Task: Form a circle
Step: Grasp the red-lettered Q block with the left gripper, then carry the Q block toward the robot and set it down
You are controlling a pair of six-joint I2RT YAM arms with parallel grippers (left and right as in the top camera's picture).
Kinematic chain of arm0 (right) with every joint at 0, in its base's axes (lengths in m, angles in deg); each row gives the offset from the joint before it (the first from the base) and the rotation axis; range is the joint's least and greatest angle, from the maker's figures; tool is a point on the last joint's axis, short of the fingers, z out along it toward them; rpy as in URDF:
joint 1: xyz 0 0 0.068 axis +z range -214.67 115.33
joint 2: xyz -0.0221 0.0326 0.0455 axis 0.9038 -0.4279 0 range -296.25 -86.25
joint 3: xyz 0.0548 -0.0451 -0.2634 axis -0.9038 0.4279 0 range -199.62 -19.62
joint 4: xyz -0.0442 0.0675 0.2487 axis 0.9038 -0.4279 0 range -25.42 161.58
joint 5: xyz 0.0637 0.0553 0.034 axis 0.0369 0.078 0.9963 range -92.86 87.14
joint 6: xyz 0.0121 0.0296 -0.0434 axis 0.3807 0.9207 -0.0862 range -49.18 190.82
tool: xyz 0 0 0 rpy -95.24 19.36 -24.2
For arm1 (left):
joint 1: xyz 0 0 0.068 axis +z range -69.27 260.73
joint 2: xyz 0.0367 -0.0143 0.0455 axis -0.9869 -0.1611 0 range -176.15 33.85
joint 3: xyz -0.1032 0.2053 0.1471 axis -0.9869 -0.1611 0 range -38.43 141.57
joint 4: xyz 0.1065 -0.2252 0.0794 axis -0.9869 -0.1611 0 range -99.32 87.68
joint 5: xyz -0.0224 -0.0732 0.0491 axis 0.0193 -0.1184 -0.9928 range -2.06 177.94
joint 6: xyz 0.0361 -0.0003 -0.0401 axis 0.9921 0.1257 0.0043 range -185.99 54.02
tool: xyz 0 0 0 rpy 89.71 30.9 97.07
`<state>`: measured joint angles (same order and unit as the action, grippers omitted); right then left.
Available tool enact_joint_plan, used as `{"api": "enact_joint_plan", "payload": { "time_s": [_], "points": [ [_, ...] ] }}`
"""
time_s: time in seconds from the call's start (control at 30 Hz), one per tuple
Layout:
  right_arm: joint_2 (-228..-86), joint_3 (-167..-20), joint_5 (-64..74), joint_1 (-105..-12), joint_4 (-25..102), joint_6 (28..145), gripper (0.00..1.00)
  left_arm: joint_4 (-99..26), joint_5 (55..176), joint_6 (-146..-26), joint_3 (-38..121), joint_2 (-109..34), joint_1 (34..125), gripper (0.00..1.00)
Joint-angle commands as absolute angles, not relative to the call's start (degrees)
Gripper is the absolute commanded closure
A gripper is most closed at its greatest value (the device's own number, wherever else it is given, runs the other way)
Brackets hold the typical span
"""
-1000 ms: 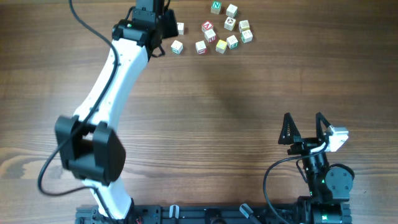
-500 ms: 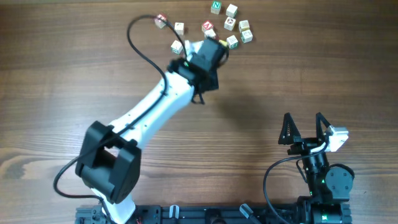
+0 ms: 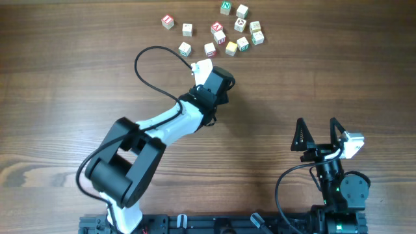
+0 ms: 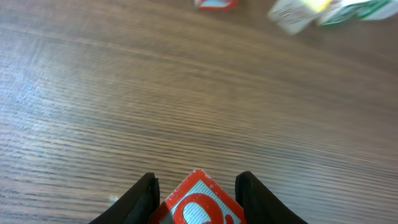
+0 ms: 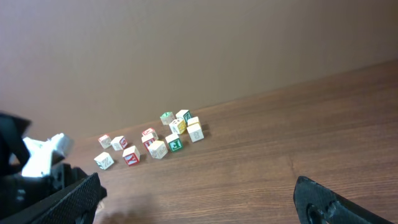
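Note:
Several small pale wooden letter cubes point(image 3: 220, 37) lie in a loose cluster at the far middle of the table, with no ring shape among them. They show again in the right wrist view as a group of cubes point(image 5: 157, 149). My left gripper point(image 3: 220, 77) hovers just in front of the cluster, shut on one cube with a red letter point(image 4: 198, 202) held cornerwise between the fingers. Blurred cubes point(image 4: 292, 15) sit at the top of that view. My right gripper point(image 3: 318, 133) stands open near the front right, nothing between its fingers point(image 5: 59, 196).
Two cubes lie apart on the left of the cluster, a red-marked one point(image 3: 168, 21) and a pale one point(image 3: 187, 28). The left arm's cable point(image 3: 146, 62) loops above the table. Bare wood spreads between both grippers.
The left arm has swung right from the cluster's far left, passed over the cubes and pulled back toward the table's middle, still shut. The far-left cube is uncovered. The right arm has not moved.

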<state>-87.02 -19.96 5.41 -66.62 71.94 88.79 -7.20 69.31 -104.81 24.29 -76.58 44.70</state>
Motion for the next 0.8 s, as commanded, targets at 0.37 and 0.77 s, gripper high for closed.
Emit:
{"api": "enact_joint_plan", "payload": {
  "time_s": [0.37, 0.77],
  "points": [
    [-86.67, -19.91, 4.80, -66.89, 72.11, 89.19, 0.00, -4.53, 65.42, -103.31, 23.70, -80.58, 48.11, 0.62],
    [-86.67, -19.91, 4.80, -66.89, 72.11, 89.21, 0.00, -2.70, 68.83, -97.67, 23.70, -80.58, 48.11, 0.61]
  ]
}}
